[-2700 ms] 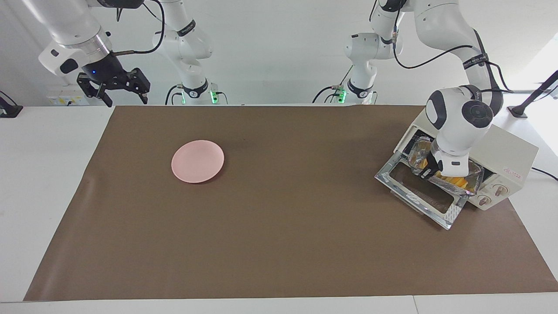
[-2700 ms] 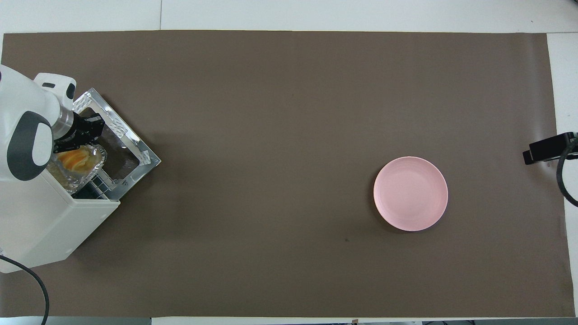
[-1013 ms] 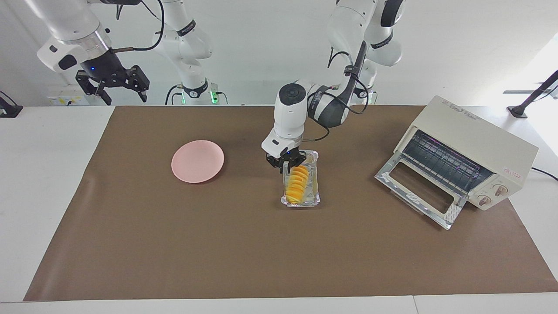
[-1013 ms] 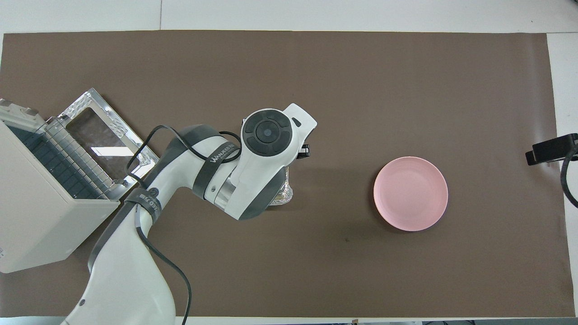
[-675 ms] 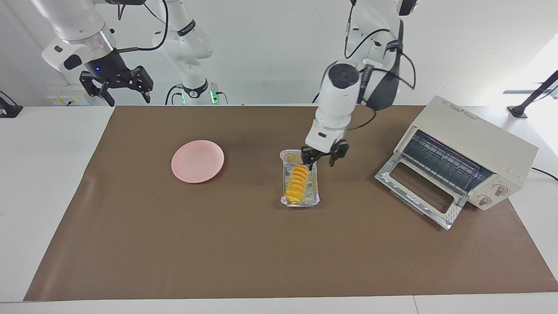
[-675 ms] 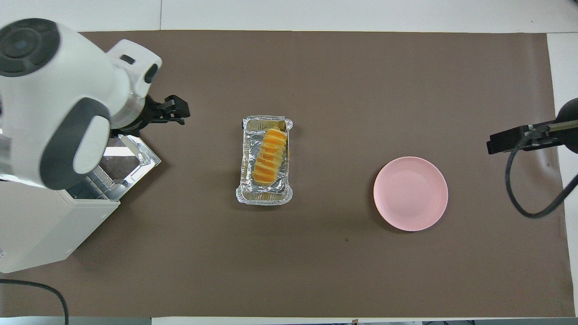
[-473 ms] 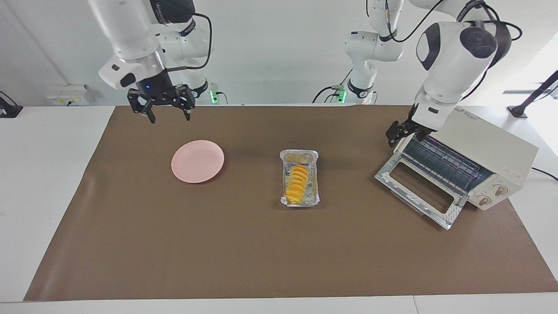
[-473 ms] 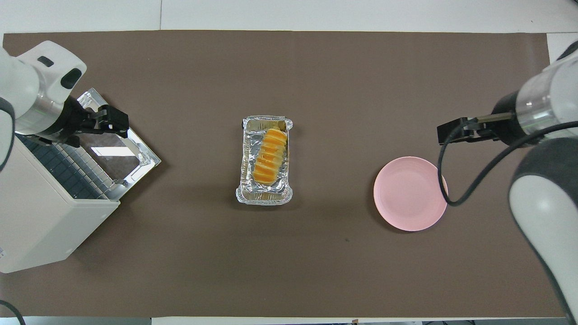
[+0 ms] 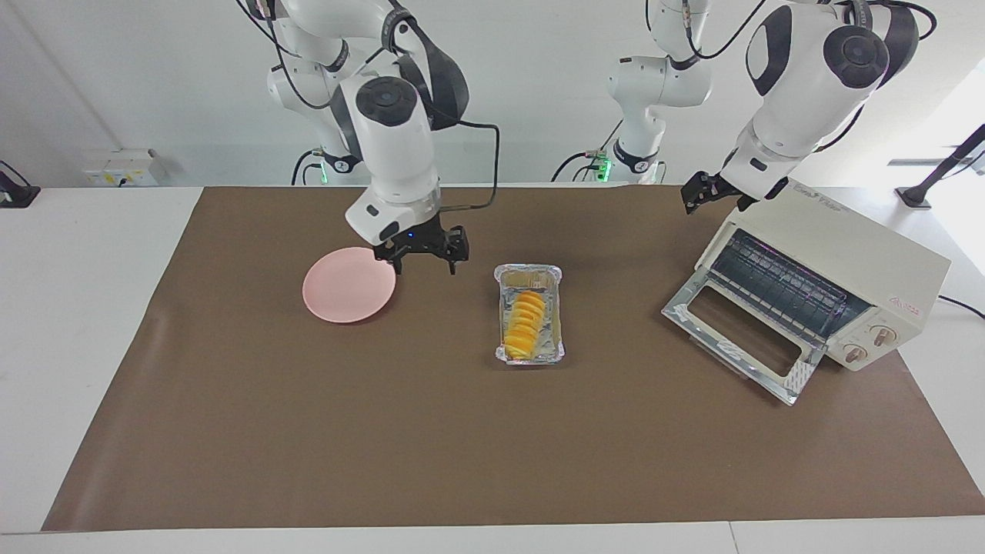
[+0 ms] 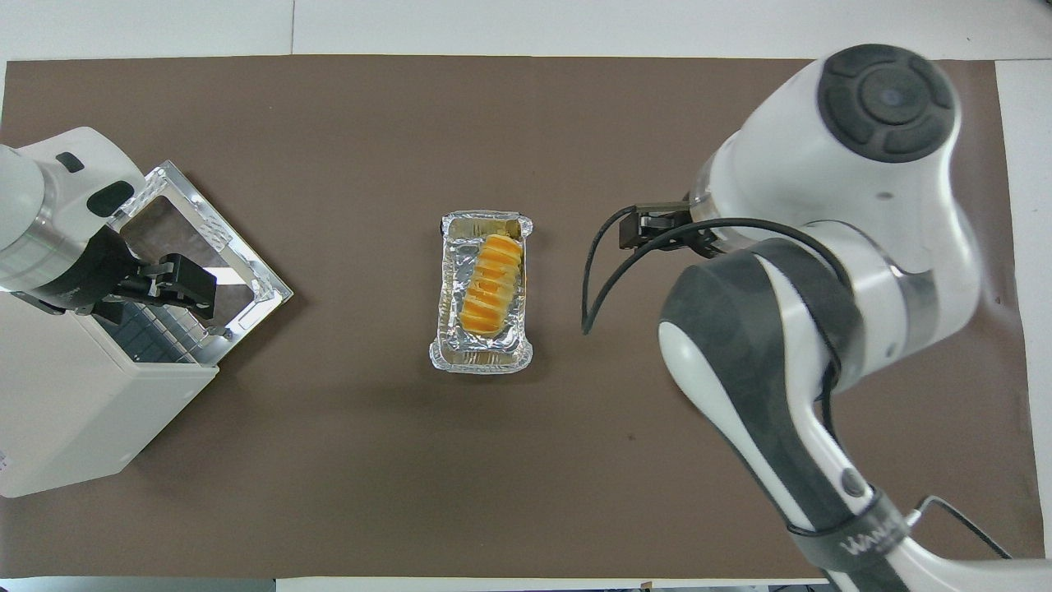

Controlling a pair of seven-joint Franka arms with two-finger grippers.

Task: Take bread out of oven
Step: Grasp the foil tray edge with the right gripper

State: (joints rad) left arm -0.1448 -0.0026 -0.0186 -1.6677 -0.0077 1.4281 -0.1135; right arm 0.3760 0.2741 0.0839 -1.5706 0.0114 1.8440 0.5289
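Tools come first, being nearest the robots. The left tool (image 9: pixel 716 201) hangs in the air above the oven (image 9: pixel 846 254), fingers spread and empty. The oven sits at the left arm's end of the desk (image 9: pixel 77 308) with its door (image 9: pixel 739 338) dropped open and nothing visible on the rack. The right tool (image 9: pixel 425 261) is high over the brown mat (image 9: pixel 462 446), between the pink plate (image 9: pixel 346 286) and the foil tray (image 9: pixel 531 271). It is also released, gripping nothing.

The bread (image 9: pixel 525 323) lies in that tray at the middle of the mat, well apart from the oven. By the look of it the removal itself is done (only tidying remains, perhaps). If the plate is meant for the loaf, the right tool would need to centre over the ridged top, descend, and close gently across its narrow width so the slices hold together.
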